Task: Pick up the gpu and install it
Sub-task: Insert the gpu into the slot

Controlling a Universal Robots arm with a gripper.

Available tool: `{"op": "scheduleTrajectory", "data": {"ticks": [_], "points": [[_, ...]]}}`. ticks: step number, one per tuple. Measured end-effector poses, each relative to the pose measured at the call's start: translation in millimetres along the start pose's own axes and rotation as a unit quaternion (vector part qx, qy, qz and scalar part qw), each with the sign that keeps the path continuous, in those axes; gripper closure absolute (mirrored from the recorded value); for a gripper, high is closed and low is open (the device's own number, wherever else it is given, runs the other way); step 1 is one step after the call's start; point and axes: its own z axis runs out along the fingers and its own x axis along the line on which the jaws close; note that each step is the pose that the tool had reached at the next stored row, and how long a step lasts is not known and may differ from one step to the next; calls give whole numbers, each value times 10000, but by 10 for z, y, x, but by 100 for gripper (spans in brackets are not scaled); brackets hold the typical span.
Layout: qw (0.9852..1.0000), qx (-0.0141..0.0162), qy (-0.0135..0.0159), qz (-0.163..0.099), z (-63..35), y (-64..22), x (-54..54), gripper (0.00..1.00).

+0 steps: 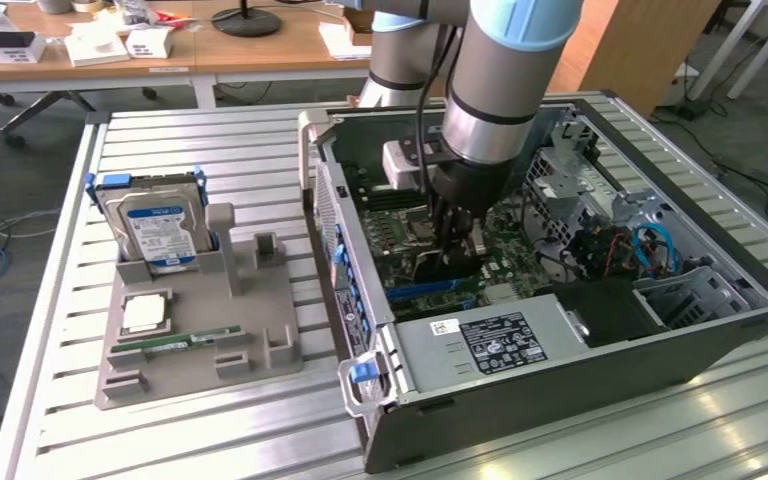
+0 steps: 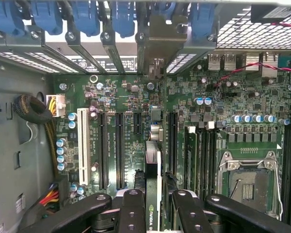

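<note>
My gripper point(image 1: 448, 238) hangs low inside the open computer case point(image 1: 704, 345), over the green motherboard point(image 2: 233, 97). It is shut on the gpu point(image 2: 153, 160), a thin dark card seen edge-on between the two black fingers point(image 2: 132, 206). The card stands upright over the row of long black expansion slots point(image 2: 119, 145). Its silver bracket point(image 2: 156, 46) lies against the case's rear slot openings. In the exterior view the gpu point(image 1: 427, 266) shows as a dark slab just below the gripper. Whether the card's edge sits in a slot is hidden.
A grey fixture tray point(image 1: 191, 340) outside the case carries an upright silver hard drive point(image 1: 157, 230), a square processor point(image 1: 144, 313) and a green memory stick point(image 1: 177, 343). Inside the case are the power supply point(image 1: 491, 345), drive cage point(image 1: 684, 290), empty processor socket point(image 2: 247, 182) and cable bundles point(image 2: 34, 109).
</note>
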Motion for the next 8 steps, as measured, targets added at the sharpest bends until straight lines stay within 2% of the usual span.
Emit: {"op": "scheduleTrajectory", "data": {"ticks": [8], "points": [[10000,-2,5,0,11,0,6,74]]}}
